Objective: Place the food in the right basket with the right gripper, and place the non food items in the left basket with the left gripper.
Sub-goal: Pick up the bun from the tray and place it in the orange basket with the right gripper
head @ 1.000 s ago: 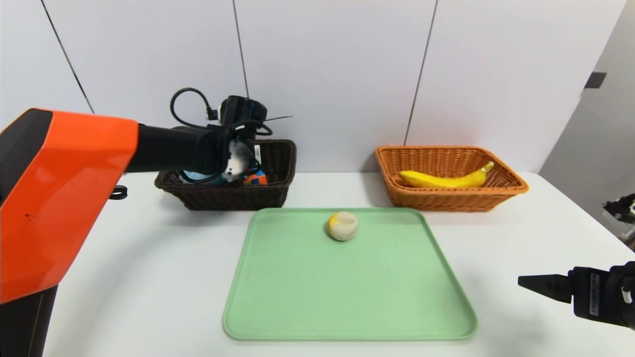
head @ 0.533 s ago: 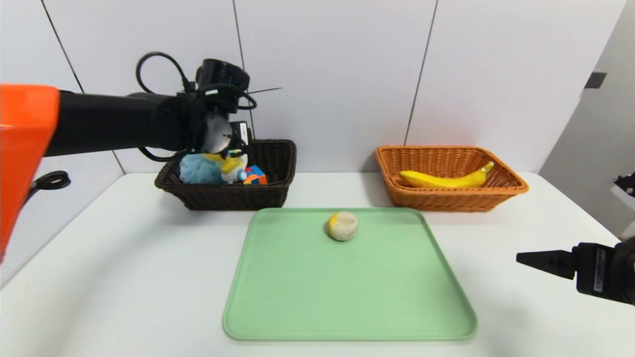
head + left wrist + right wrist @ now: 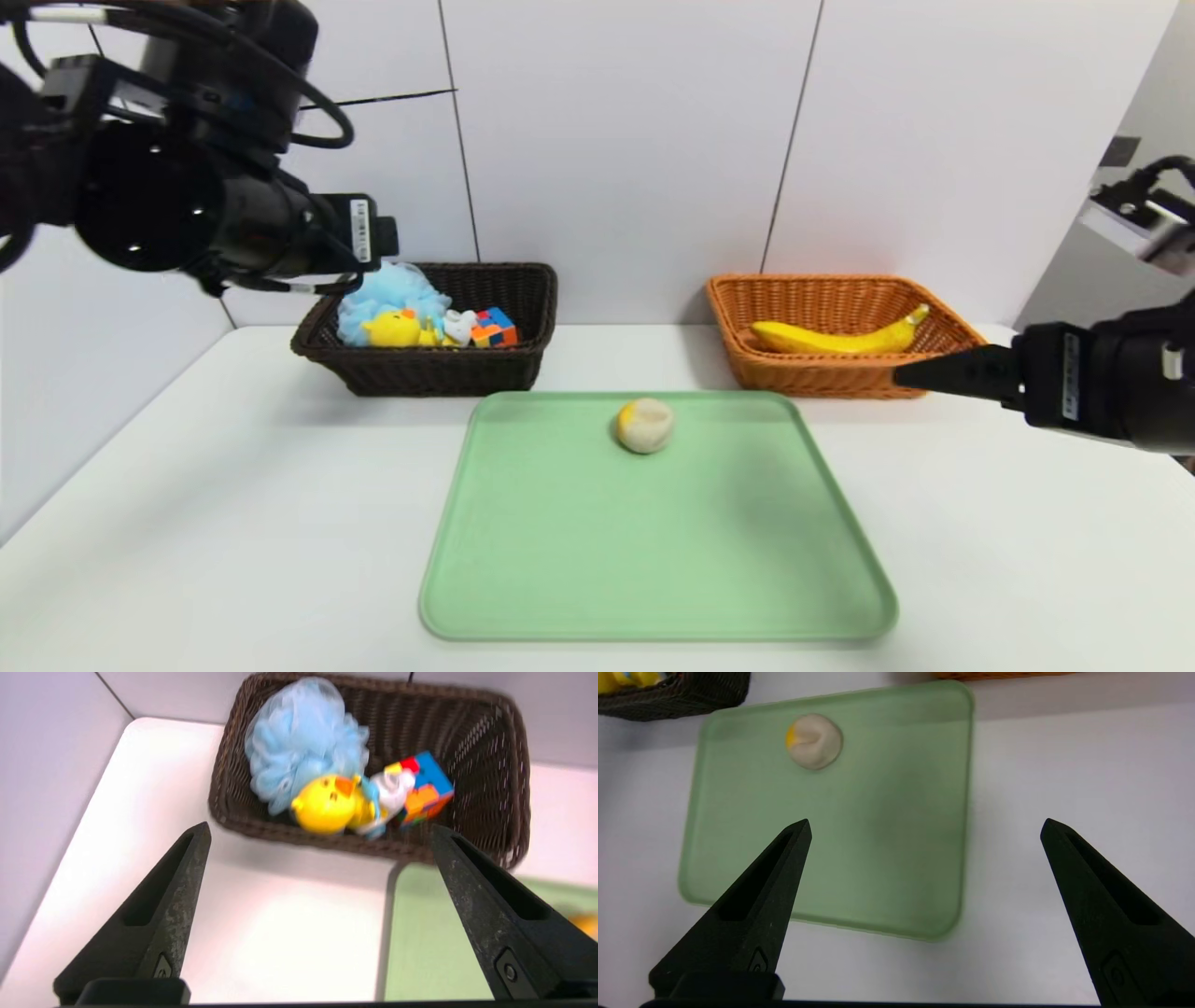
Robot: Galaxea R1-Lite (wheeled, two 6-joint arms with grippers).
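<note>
On a white table, centred: a pale green tray carrying one small round bun, cream-coloured with a yellow patch, near the tray's far edge. Nothing else on the tray.

Behind the tray's far left corner, against the wall: a dark brown wicker basket. Inside it, packed close together: a light blue mesh bath sponge, a yellow rubber duck lying in front of the sponge, a small white item touching the duck, and a multicoloured puzzle cube just beside that.

Behind the tray's far right corner: an orange wicker basket holding a single yellow banana, lying lengthwise.

Upper left of the head view: left gripper, raised high, above and to the near-left of the brown basket, well clear of its contents. Seen from the left wrist: both black fingers spread wide apart, released, nothing between them, brown basket and its toys below.

At the right edge of the head view: right gripper, held above the table in front of the orange basket, black fingertip pointing toward the tray. Seen from the right wrist: fingers spread wide, empty, hovering over the tray's near right part, bun well apart beyond them.
</note>
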